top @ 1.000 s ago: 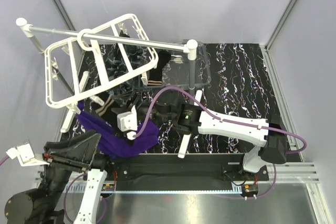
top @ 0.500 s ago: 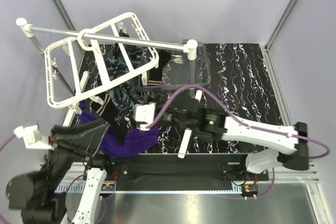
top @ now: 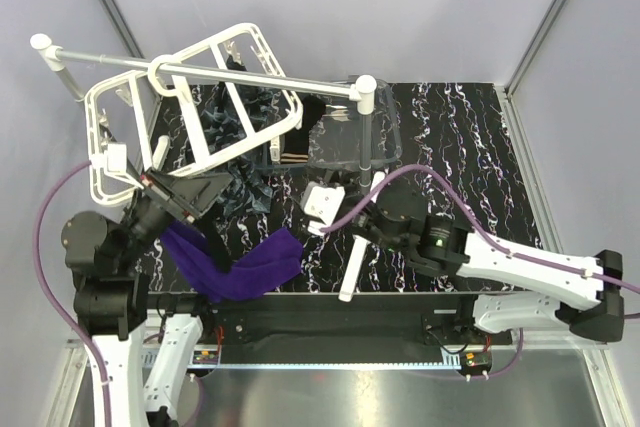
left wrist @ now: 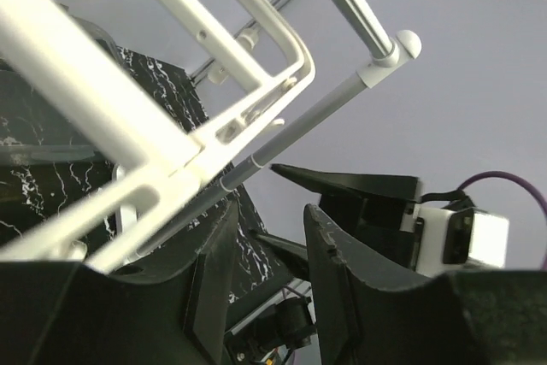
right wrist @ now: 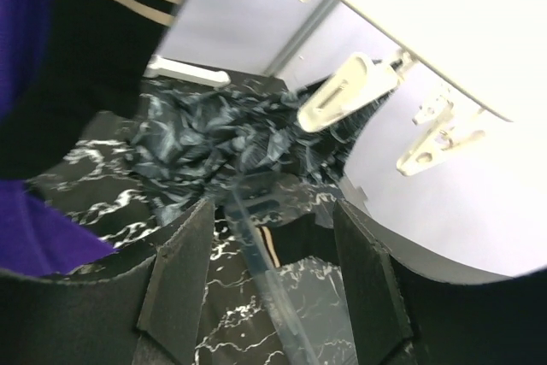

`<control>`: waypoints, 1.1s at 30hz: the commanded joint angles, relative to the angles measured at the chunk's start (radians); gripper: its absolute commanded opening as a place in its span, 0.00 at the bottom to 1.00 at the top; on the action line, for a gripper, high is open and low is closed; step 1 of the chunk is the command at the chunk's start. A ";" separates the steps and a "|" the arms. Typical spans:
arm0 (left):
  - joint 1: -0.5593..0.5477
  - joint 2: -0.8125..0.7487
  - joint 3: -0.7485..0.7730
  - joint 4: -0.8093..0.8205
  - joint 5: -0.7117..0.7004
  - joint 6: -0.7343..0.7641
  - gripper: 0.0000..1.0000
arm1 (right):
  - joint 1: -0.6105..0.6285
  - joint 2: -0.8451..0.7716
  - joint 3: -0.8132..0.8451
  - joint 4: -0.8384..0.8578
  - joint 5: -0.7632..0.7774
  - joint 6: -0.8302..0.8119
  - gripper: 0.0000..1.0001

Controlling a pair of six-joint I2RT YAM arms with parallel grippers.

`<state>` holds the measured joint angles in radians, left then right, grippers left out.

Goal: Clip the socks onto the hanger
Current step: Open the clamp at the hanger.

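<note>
At the near left of the marbled table (top: 460, 177), the purple sock (top: 245, 269) is seen bent in a V. One end runs up under the left arm, where its upper end is hidden. Just above it, the left gripper (top: 222, 187) is held out level toward the right. In its wrist view its fingers (left wrist: 333, 279) are parted by a narrow gap, through which only the table and the other arm are seen, so nothing is grasped. The right gripper (top: 336, 181) is reached in from the right to the middle of the table, its jaws spread wide and empty in the right wrist view. The black sock with tan stripes (right wrist: 111, 14) is seen close at the upper left of that view, and the dark marbled socks (right wrist: 214, 138) are bunched beyond the fingers. Farther back, the white hanger (top: 205, 45) is hung tilted from the silver rod (top: 250, 75), with some of its clips (right wrist: 346, 87) dangling free. The marbled socks are seen beneath its frame from above. A clear container (top: 345, 142) stands at the far middle of the table, below the rod's right end.
</note>
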<state>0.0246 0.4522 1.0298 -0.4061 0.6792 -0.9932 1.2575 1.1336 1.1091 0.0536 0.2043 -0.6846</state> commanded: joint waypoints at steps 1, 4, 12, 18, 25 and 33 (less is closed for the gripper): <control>0.005 0.062 0.117 0.049 0.059 0.054 0.42 | -0.041 0.038 0.009 0.146 0.020 0.002 0.65; -0.014 0.077 0.121 0.029 0.046 0.080 0.43 | -0.084 0.083 0.018 0.209 0.009 0.020 0.65; -0.245 0.161 0.159 -0.051 -0.128 0.172 0.41 | -0.148 0.190 0.023 0.397 -0.039 0.016 0.65; -0.360 0.160 0.099 -0.007 -0.208 0.168 0.41 | -0.156 0.213 -0.008 0.543 -0.091 -0.012 0.63; -0.371 0.121 0.105 -0.051 -0.297 0.215 0.45 | -0.156 0.196 -0.071 0.614 -0.128 0.007 0.61; -0.371 0.118 0.084 -0.005 -0.288 0.199 0.45 | -0.156 0.244 -0.115 0.802 -0.117 0.022 0.58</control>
<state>-0.3439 0.5713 1.1122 -0.4690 0.4095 -0.8093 1.1057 1.3655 0.9901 0.6975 0.0902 -0.6819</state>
